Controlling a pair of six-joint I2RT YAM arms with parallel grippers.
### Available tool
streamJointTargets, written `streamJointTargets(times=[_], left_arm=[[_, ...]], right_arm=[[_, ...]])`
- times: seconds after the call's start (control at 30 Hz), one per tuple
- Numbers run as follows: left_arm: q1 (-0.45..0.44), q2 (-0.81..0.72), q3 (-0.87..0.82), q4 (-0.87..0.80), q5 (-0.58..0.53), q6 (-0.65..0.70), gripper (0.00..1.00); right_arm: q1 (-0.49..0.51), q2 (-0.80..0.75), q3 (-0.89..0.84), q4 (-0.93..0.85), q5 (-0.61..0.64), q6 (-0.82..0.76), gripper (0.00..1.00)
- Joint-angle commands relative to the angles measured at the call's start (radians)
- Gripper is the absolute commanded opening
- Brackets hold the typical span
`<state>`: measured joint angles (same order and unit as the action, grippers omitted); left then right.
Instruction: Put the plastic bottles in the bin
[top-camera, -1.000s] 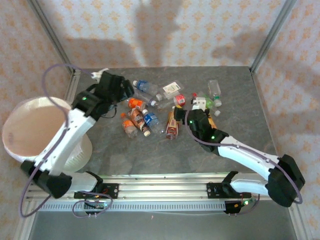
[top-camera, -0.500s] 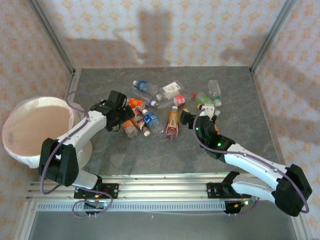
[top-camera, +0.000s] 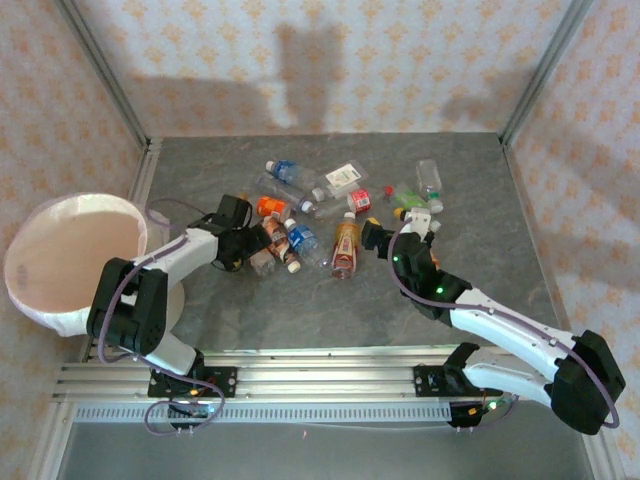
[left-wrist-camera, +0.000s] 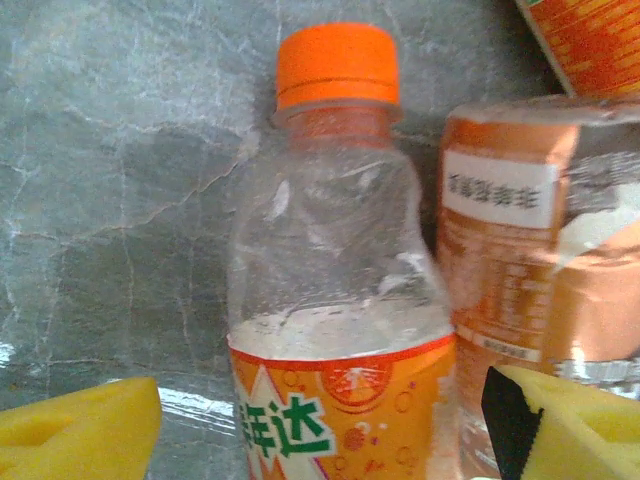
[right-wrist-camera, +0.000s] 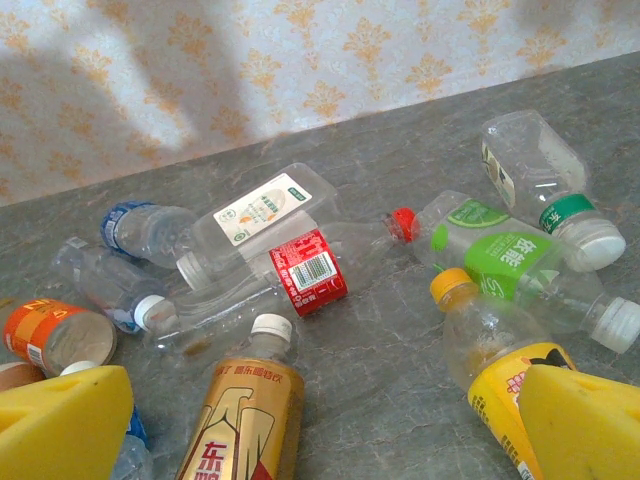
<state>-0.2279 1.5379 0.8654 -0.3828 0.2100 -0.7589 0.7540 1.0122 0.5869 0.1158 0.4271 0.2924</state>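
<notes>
The left jaws have dropped, wide astride an orange-capped bottle (left-wrist-camera: 335, 300), seemingly not touching it; right jaws gape wide.

Grey table (top-camera: 330, 300), scattered bottles (top-camera: 345, 245) (mostly capped)

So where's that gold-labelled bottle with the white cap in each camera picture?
Top external: the gold-labelled bottle lies near the picture's centre, beside the right gripper.
Right wrist: at the bottom edge, left of centre, cap uppermost.
Shared landmark: the red-labelled bottle, lying just beyond its cap.
</notes>
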Motion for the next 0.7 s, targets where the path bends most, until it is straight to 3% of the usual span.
streamJointTargets(times=[0.0, 0.37, 0.67], left_arm=[[0.007, -0.007, -0.036, 0.048, -0.003, 0.02, 0.86], [0.008, 0.121, -0.045, 0.147, 0.041, 0.063, 0.81], [0.009, 0.113, -0.057, 0.145, 0.035, 0.087, 0.68]], right_arm=[[-0.002, 0.003, -0.019, 0.029, 0.025, 0.015, 0.99], [-0.002, 0.009, -0.019, 0.018, 0.066, 0.042, 0.99], [-0.002, 0.02, -0.018, 0.021, 0.053, 0.053, 0.99]])
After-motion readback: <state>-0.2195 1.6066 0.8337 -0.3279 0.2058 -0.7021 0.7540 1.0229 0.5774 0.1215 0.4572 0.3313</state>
